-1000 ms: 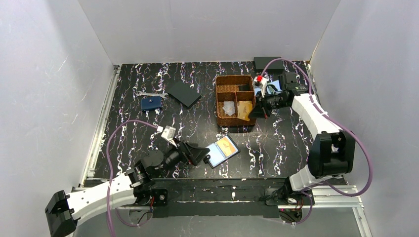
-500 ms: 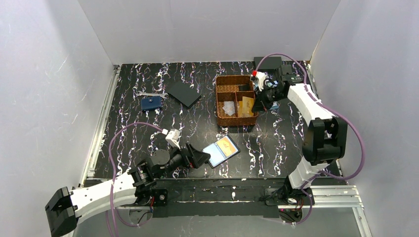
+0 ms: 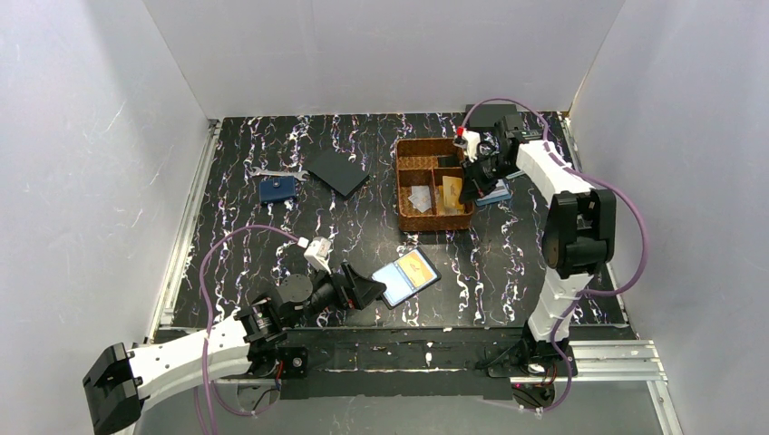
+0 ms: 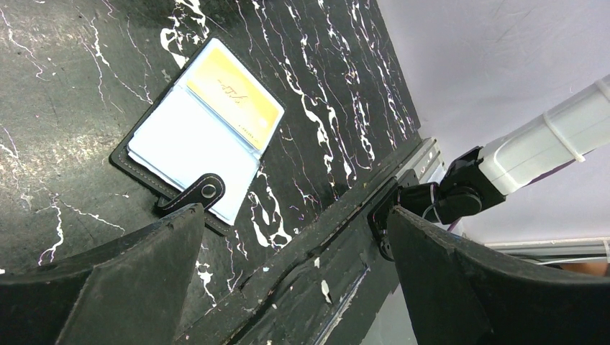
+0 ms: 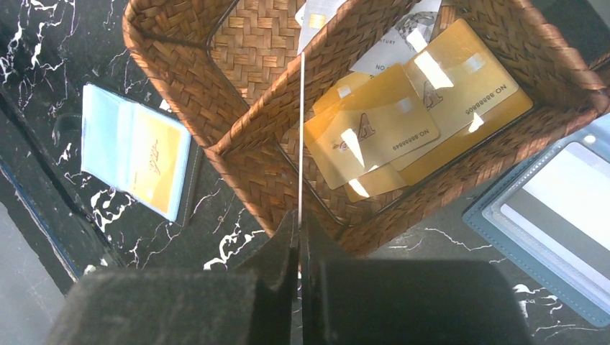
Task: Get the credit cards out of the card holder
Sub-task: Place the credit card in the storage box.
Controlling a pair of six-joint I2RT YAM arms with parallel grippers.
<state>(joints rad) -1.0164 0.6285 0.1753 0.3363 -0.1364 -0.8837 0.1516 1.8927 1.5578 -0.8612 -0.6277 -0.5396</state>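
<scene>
Two tools in view. Left tool (image 4: 293, 212) is hovering at the near side of the card holder (image 4: 194, 136), jaws standing wide and gripping nothing. One finger is showing right by the holder's snap tab in the left wrist view; cannot tell how high it is or if it is touching.

Card holder is lying open and flat on the desk (image 3: 508, 254), near the front middle, pale blue leaves facing up. One orange-gold credit card (image 4: 234, 100) is sitting in the sleeve of the leaf farther from the left tool; the nearer leaf is showing only blue.

Right tool (image 5: 300, 223) is hanging over the wicker basket (image 5: 237, 144) at the far right, fingers pinching tight on a thin card (image 5: 301, 129) that is showing edge-on above a basket divider. Several gold cards (image 5: 381, 129) are lying overlapped in the compartment below. A second blue holder (image 5: 554, 208) is lying on the desk just beside the basket.
</scene>
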